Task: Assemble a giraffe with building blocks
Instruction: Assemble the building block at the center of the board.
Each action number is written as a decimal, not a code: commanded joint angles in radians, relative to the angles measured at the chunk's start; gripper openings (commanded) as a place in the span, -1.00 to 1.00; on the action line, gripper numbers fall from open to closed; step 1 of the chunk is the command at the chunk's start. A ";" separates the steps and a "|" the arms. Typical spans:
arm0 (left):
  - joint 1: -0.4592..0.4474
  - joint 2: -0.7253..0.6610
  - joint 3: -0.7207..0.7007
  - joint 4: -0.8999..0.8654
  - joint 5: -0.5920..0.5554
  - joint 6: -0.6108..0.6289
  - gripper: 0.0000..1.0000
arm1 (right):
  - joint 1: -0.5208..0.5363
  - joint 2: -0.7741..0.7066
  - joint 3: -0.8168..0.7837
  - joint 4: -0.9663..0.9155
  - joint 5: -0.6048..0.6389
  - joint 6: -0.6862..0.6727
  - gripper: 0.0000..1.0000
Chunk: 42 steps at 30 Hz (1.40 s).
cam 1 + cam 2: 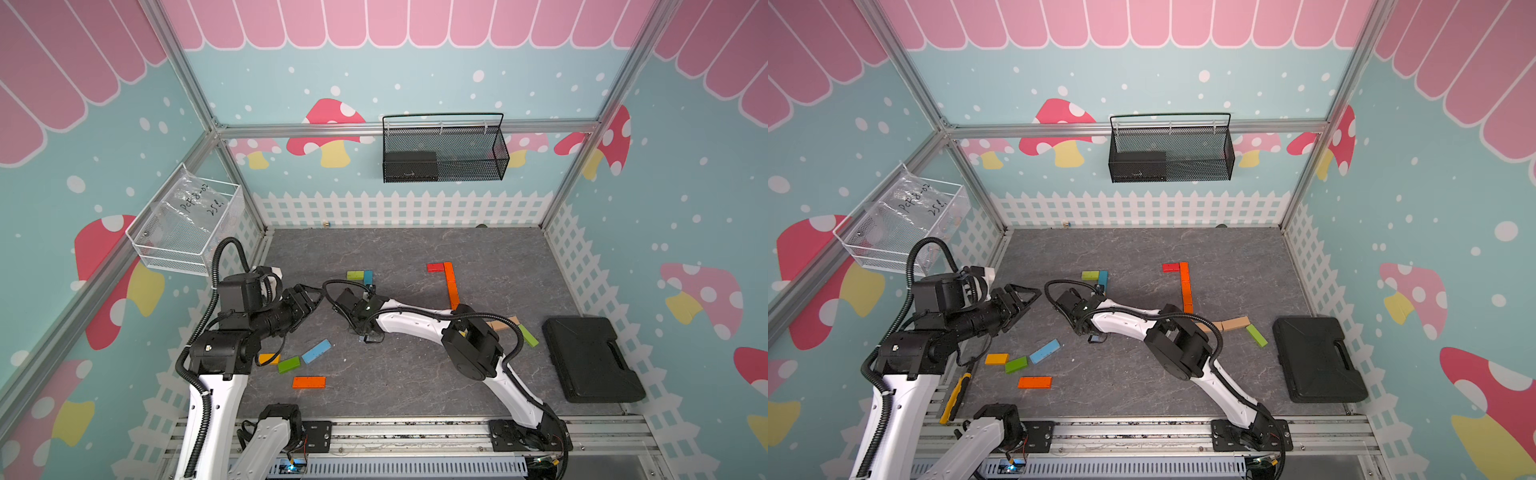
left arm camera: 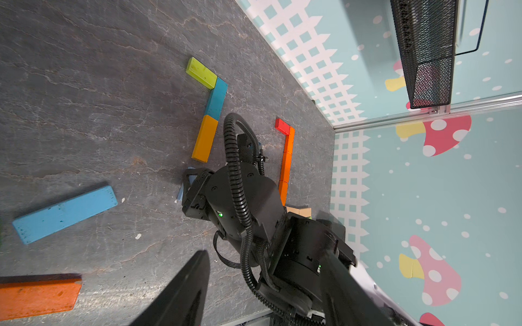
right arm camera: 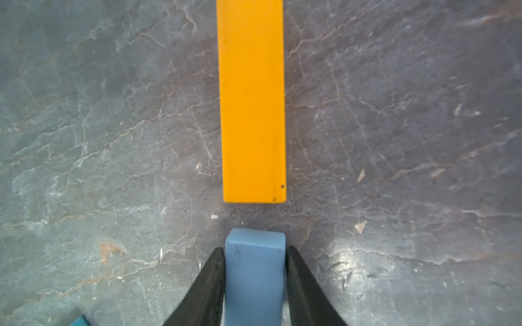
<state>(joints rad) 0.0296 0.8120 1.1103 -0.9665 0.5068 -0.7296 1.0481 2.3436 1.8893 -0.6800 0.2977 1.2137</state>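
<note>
My right gripper (image 3: 255, 255) is shut on a light blue block (image 3: 254, 279) low over the grey tabletop, in line with a yellow block (image 3: 252, 101) and a small gap short of it. That yellow block (image 2: 205, 138) continues a row with a blue block (image 2: 217, 98) and a green block (image 2: 201, 72). In both top views the right gripper (image 1: 370, 337) points down under its wrist. A red block (image 1: 435, 267) and an orange column (image 1: 451, 286) form an L. My left gripper (image 1: 309, 301) hovers open and empty at the left.
Loose blocks lie front left: blue (image 1: 316, 351), green (image 1: 289, 364), yellow (image 1: 268, 358), orange (image 1: 308, 382). Tan blocks (image 1: 500, 323) and a green one (image 1: 528, 336) lie behind the right arm. A black case (image 1: 592, 359) sits at the right, and a yellow-handled tool (image 1: 955, 397) by the front-left edge.
</note>
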 commanded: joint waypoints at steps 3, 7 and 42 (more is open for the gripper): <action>-0.006 -0.017 -0.007 0.015 0.015 0.011 0.29 | -0.013 0.047 0.016 -0.020 0.032 0.029 -0.25; -0.005 -0.021 -0.007 0.014 0.016 0.010 0.29 | -0.015 0.052 0.027 -0.021 0.035 0.021 -0.25; -0.005 -0.024 -0.003 0.011 0.010 0.013 0.29 | -0.031 0.084 0.097 -0.053 0.067 -0.002 -0.32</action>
<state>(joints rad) 0.0292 0.7994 1.1103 -0.9665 0.5102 -0.7296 1.0256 2.3890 1.9621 -0.7006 0.3412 1.2087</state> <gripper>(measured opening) 0.646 0.344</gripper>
